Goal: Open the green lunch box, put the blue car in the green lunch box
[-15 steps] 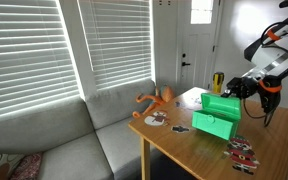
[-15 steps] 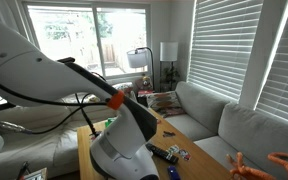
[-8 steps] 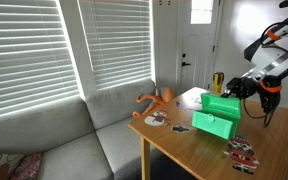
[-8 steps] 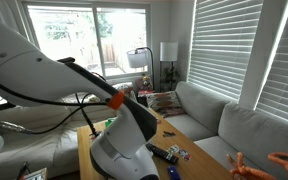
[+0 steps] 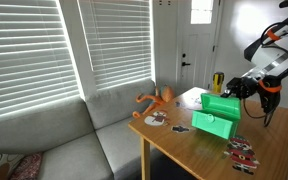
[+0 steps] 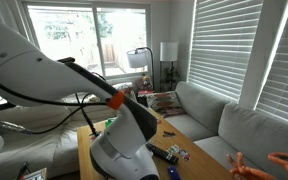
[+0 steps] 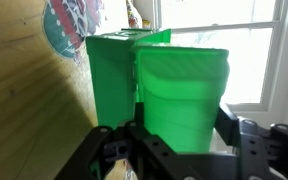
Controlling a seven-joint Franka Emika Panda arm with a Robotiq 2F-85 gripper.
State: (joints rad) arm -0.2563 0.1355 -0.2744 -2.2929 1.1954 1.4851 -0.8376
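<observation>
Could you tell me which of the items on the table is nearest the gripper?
The green lunch box: its raised lid sits inside the gripper, while the orange toy lies well away from it.

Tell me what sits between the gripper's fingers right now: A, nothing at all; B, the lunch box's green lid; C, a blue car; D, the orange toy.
B: in the wrist view the green lid of the green lunch box sits clamped between the fingers of the gripper, while in an exterior view the orange toy lies well apart from it.
</observation>
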